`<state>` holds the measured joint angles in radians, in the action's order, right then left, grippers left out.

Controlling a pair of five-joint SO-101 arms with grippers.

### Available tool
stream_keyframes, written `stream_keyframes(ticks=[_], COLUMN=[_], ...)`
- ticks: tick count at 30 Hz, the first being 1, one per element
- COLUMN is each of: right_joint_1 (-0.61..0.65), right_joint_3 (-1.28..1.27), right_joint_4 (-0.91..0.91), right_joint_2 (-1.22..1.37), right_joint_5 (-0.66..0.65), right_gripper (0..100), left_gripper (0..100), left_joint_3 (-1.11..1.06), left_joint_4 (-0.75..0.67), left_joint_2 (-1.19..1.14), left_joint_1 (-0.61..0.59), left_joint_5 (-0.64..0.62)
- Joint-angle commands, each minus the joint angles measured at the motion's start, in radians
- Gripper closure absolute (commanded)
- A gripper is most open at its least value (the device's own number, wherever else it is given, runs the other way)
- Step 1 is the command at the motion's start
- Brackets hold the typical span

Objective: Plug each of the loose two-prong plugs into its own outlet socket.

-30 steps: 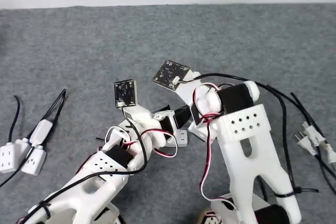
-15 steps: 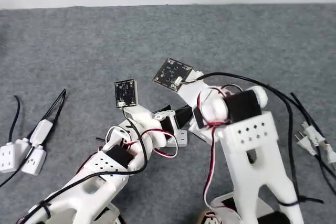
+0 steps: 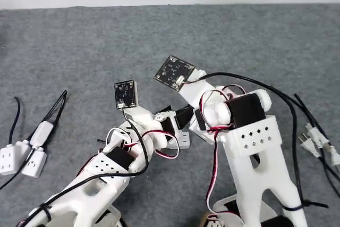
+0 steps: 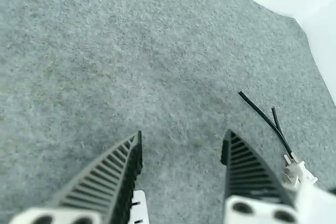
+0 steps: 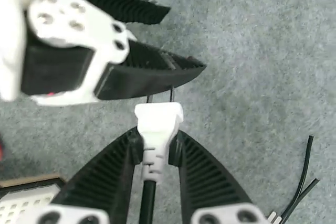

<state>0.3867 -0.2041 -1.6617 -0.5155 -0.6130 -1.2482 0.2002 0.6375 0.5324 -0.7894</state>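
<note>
My right claw point(image 5: 156, 134) is clamped on a white plug point(image 5: 158, 119), prongs pointing at the left claw point(image 4: 182, 141), which stands apart and empty. I'd carry the plug to the white outlet block close by, just under the left claw.

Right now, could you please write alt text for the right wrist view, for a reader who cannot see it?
The right gripper is shut on a white two-prong plug, its thin prongs pointing toward the black ribbed fingers of the open left gripper close ahead. A grey felt table cover lies underneath.
</note>
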Motion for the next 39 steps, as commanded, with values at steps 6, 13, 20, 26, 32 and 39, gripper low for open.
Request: stream_keyframes(ticks=[6,13,20,26,32,39], right_joint_1=[-0.045,-0.045,-0.018,-0.025,-0.056,-0.139], right_joint_3=[-0.034,-0.032,-0.032,-0.038,-0.038,-0.038], right_joint_4=[0.147,0.171,0.174,0.162,0.140,0.114], right_joint_2=[-0.024,-0.022,-0.019,-0.019,-0.019,-0.018], right_joint_5=[0.031,0.041,0.043,0.034,0.009,-0.044], right_gripper=[99.0,99.0,99.0,99.0,99.0,99.0], left_gripper=[76,76,76,76,76,76], left_joint_3=[0.002,0.002,0.002,0.002,0.008,-0.028], left_joint_4=[-0.025,-0.025,-0.025,-0.025,-0.025,0.060], left_joint_2=[0.017,0.017,0.017,0.017,0.025,0.224], left_joint_1=[0.003,0.011,0.011,0.002,-0.077,-0.173], left_joint_5=[0.002,0.002,0.000,0.000,0.002,0.000])
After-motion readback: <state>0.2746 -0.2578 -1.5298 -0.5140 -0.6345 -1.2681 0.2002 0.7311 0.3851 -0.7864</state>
